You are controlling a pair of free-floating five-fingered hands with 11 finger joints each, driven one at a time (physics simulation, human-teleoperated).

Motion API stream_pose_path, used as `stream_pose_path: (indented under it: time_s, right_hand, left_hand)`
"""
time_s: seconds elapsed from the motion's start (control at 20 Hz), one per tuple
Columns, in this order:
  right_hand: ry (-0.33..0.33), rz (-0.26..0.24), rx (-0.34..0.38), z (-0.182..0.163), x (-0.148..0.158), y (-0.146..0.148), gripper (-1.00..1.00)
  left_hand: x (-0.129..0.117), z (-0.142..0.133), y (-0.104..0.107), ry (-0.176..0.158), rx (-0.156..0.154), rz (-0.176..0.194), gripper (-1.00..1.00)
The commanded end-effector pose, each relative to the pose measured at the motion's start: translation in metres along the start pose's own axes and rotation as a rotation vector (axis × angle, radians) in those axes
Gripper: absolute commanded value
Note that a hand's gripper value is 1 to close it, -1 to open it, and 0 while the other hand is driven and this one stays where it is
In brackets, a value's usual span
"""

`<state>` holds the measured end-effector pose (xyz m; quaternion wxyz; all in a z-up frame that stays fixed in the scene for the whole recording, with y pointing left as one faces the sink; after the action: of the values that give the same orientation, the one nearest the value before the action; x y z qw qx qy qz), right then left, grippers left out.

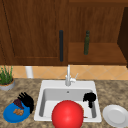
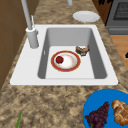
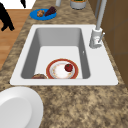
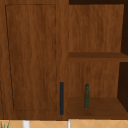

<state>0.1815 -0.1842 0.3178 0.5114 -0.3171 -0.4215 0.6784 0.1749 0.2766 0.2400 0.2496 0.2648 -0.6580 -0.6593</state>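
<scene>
The left hand [image 1: 26, 100] hovered with fingers spread short of the grapes [image 1: 18, 103] on the blue plate [image 1: 10, 116]; the right hand [image 1: 89, 98], fingers curled on nothing, hung short of the sink [image 1: 45, 86].

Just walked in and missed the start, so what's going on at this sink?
Two black hands float by the sink. The left hand hovers with spread fingers short of the blue plate of grapes and a pastry on the counter. The right hand hangs in front of the counter, holding nothing. In the basin lie a red-rimmed plate carrying a small red fruit, and a brown pastry beside it. A white plate sits to the right.
</scene>
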Motion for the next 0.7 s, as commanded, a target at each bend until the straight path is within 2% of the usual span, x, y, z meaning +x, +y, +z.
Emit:
stream_pose_path:
  time_s: [0.0, 0.05, 0.1, 0.25, 0.4, 0.65]
  right_hand:
    - [0.000, 0.000, 0.000, 0.000, 0.000, 0.000, 0.00]
    - [0.000, 0.000, 0.000, 0.000, 0.000, 0.000, 0.00]
    - [0.000, 0.000, 0.000, 0.000, 0.000, 0.000, 0.00]
    - [0.000, 0.000, 0.000, 0.000, 0.000, 0.000, 0.00]
    - [0.000, 0.000, 0.000, 0.000, 0.000, 0.000, 0.00]
    - [0.000, 0.000, 0.000, 0.000, 0.000, 0.000, 0.00]
  left_hand:
    - [-0.003, 0.012, -0.019, -0.016, -0.041, 0.045, -1.00]
    - [-0.007, 0.017, -0.025, -0.012, -0.037, 0.042, -1.00]
    - [-0.010, 0.018, -0.030, -0.016, -0.049, 0.049, -1.00]
    - [-0.022, 0.029, -0.030, -0.033, -0.096, 0.110, -1.00]
    - [-0.027, 0.035, -0.031, -0.031, -0.116, 0.168, -1.00]
    - [-0.038, 0.048, -0.032, -0.029, -0.164, 0.240, -1.00]
